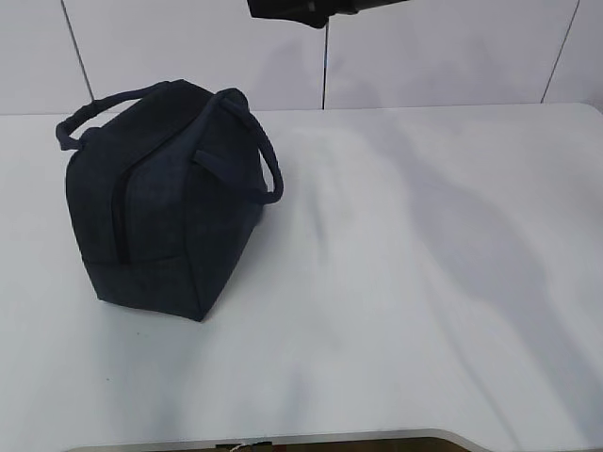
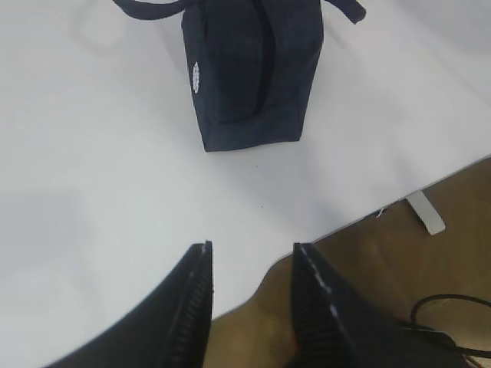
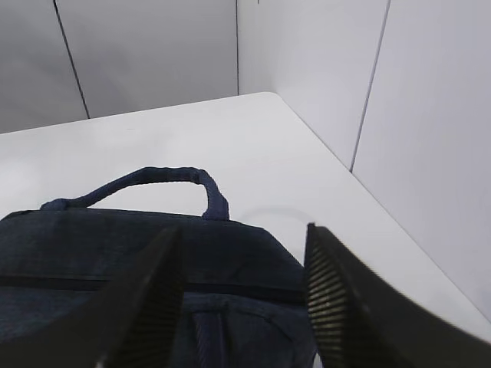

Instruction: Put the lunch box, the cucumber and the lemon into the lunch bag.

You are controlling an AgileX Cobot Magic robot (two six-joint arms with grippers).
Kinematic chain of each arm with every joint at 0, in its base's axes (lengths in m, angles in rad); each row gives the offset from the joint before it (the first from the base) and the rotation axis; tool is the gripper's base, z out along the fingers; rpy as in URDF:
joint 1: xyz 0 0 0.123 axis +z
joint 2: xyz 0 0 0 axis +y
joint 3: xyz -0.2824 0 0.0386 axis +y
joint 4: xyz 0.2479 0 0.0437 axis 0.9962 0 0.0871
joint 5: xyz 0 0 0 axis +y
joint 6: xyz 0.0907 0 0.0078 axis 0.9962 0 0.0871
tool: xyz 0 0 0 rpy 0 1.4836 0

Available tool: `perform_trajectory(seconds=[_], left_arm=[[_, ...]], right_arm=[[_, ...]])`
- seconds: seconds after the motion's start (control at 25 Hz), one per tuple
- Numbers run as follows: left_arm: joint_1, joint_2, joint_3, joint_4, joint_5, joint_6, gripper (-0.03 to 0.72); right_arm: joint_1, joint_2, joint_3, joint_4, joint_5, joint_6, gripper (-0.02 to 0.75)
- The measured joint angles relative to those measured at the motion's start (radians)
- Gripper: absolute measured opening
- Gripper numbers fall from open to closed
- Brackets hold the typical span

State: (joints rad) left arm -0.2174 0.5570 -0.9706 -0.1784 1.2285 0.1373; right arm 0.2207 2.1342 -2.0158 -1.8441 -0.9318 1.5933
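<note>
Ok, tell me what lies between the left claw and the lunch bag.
Nothing: in the left wrist view, only bare white table separates the left claw from the lunch bag.

— What did the lunch bag look like to you?

— Dark navy cloth, matt, with a fine woven grain. Its loop handles were the same fabric, rolled thick and slightly ribbed. A small white printed mark sat on one side.

— And the surface under it?

— The table was white, smooth, with a soft sheen. My left gripper had black matt fingers with ribbed inner pads; my right gripper matched. The floor beyond looked like brown wood.
</note>
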Motion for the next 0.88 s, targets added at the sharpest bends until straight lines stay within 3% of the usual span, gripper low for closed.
perform_trajectory(seconds=[0.56,0.88], left_arm=[[0.000,-0.459,0.307,0.000,-0.007,0.000,0.244],[0.000,-0.541,0.421,0.002,-0.008,0.000,0.242]], right_arm=[[0.000,0.000,0.000,0.000,-0.007,0.006,0.407],[0.000,0.000,0.000,0.000,-0.013,0.009,0.407]])
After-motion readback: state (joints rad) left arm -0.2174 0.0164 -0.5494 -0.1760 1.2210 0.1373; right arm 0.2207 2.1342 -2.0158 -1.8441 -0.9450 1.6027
